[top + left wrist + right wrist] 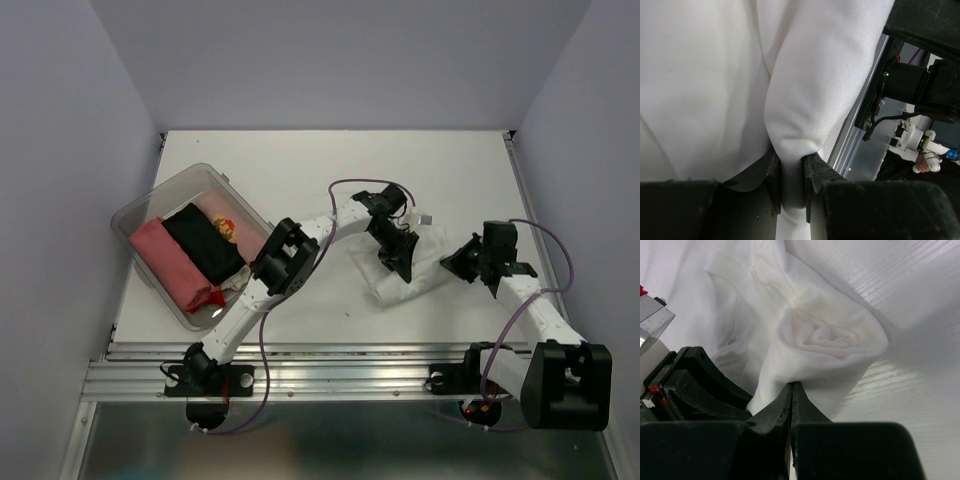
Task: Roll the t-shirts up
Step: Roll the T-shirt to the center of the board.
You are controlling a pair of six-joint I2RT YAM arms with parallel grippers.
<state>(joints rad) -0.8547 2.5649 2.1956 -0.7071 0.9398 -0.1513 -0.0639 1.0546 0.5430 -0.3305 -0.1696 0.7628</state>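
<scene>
Clamped tight in my left gripper [791, 172] is a thick fold of the white t-shirt [815, 85]. My right gripper [791, 392] has its fingers pressed together at the foot of the shirt's rolled end; whether they nip cloth, I can't tell. The shirt lies on the table [300, 170], right of the clear tub [160, 190].

Clear plastic tub [160, 190]: at the table's left, set askew | white table [330, 160] | silver slotted rail [340, 370]: along near edge | lavender walls [340, 60]: three sides
</scene>
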